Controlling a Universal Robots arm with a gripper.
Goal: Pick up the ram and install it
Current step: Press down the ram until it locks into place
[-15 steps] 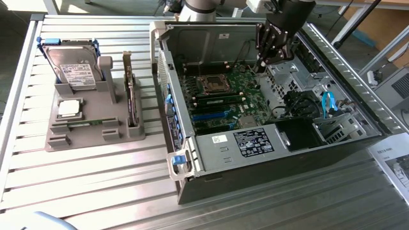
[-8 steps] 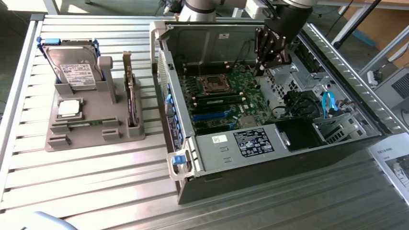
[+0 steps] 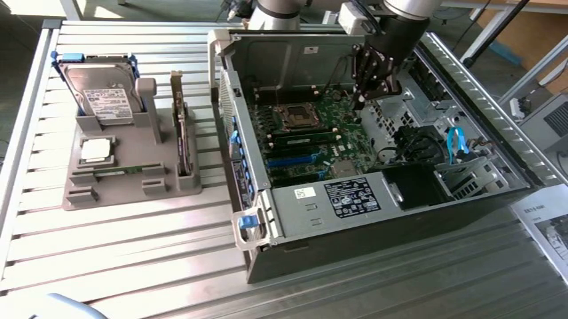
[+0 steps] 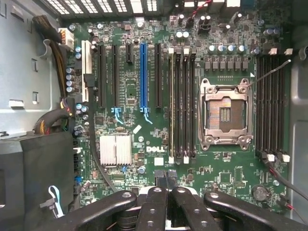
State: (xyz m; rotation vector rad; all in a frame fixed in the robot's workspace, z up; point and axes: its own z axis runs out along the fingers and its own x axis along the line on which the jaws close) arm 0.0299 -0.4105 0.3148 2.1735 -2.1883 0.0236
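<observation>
A thin green strip that looks like the ram (image 3: 120, 171) rests on edge in the front groove of the grey holder (image 3: 80, 198), on the exterior view's left. My gripper (image 3: 358, 101) hangs inside the open computer case (image 3: 373, 219), above the motherboard (image 3: 342, 156) and far from the holder. In the wrist view my gripper (image 4: 168, 186) is shut, with the black fingertips (image 4: 159, 197) pressed together and nothing between them. Ahead of them lie the black memory slots (image 4: 186, 103). One slot beside the empty processor socket (image 4: 225, 113) appears to hold a stick (image 4: 172, 106) seen edge-on.
The holder also carries a hard drive (image 3: 102, 93), a small silver processor chip (image 3: 96, 149) and an upright expansion card (image 3: 182, 133). The case walls, a power supply (image 3: 350, 196) and blue cables (image 3: 457, 143) ring the board. Slatted metal tabletop (image 3: 133, 266) lies in front.
</observation>
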